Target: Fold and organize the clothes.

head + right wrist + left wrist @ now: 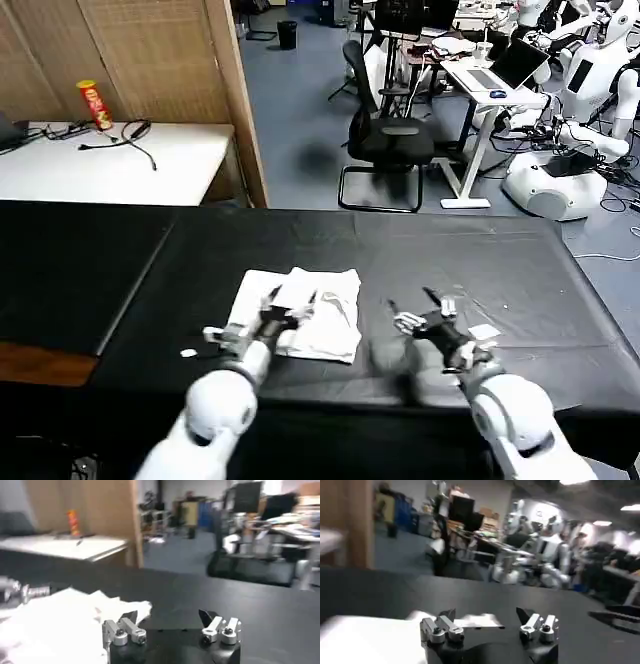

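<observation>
The clothes point(318, 310) are one white T-shirt folded into a compact rectangle on the black table point(520, 270), left of centre. My left gripper point(288, 304) hovers over the shirt's near left part, open with nothing between its fingers. In the left wrist view the left gripper point(487, 616) stands spread, with the shirt point(360, 637) below and beside it. My right gripper point(417, 299) is open above bare black tabletop, to the right of the shirt. The right wrist view has the right gripper point(168, 615) wide apart and the shirt point(55, 622) off to one side.
A small white piece is part of the right arm, and a tiny white piece is part of the left arm. A white table point(110, 160) with a red can point(94, 105) and cables stands behind. An office chair point(385, 140) sits beyond the far edge.
</observation>
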Motion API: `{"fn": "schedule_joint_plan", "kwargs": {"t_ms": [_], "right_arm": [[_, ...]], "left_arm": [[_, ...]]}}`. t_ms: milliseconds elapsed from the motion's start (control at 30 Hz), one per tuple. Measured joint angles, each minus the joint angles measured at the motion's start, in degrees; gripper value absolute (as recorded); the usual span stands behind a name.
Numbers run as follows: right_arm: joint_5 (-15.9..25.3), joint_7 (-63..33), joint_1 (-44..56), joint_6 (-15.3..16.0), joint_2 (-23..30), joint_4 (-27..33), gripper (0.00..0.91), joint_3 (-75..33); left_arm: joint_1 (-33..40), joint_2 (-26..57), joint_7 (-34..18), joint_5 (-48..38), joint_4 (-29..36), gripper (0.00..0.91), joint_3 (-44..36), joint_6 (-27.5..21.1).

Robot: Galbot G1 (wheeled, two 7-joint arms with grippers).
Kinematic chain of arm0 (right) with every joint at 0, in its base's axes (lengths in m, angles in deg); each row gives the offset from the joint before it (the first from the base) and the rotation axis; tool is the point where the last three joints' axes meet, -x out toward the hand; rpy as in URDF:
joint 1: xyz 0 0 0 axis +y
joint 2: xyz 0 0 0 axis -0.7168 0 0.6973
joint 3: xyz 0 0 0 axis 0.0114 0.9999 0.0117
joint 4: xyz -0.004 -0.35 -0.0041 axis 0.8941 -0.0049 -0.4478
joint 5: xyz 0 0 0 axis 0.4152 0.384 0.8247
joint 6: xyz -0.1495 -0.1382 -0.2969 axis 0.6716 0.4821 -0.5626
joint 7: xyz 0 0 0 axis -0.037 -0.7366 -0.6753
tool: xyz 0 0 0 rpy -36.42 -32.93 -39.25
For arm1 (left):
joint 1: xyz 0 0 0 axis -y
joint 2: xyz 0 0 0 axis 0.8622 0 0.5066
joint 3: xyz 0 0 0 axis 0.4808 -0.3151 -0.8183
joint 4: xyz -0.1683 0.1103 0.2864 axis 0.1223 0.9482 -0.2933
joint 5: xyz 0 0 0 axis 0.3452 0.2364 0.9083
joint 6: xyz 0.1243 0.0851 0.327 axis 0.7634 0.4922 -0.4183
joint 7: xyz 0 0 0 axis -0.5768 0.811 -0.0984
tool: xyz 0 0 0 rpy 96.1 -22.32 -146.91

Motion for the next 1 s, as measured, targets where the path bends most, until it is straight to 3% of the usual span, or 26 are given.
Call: {"fn": "schedule_joint_plan", "kwargs": {"t_ms": [267, 467, 567, 733, 1000], "right_arm": [[4.53, 0.09, -9.63, 0.44, 2.58, 8.67, 0.878, 11.04], [7.51, -1.54, -13.65, 1.27, 6.46, 14.74, 0.878, 12.97], [6.8, -2.79, -13.75, -0.14, 8.19, 15.6, 0.878, 12.43], [1.92, -6.2, -12.29, -4.19, 10.48, 14.67, 0.878, 8.8], [0.88, -5.43, -7.62, -4.13, 10.13, 9.94, 0.878, 1.78]], "left_arm": [[-0.88, 2.84, 0.04, 1.37, -1.5, 0.878, 5.56, 0.16], [-1.74, 2.48, 0.09, 2.06, -2.17, 0.878, 7.4, 0.45], [-1.97, 2.27, 0.12, 2.0, -2.54, 0.878, 7.95, 0.48], [-2.08, 1.78, 0.41, 1.82, -3.39, 0.878, 8.26, 0.74], [-1.66, 0.2, 1.02, 0.43, -4.82, 0.878, 8.22, 0.87]]}}
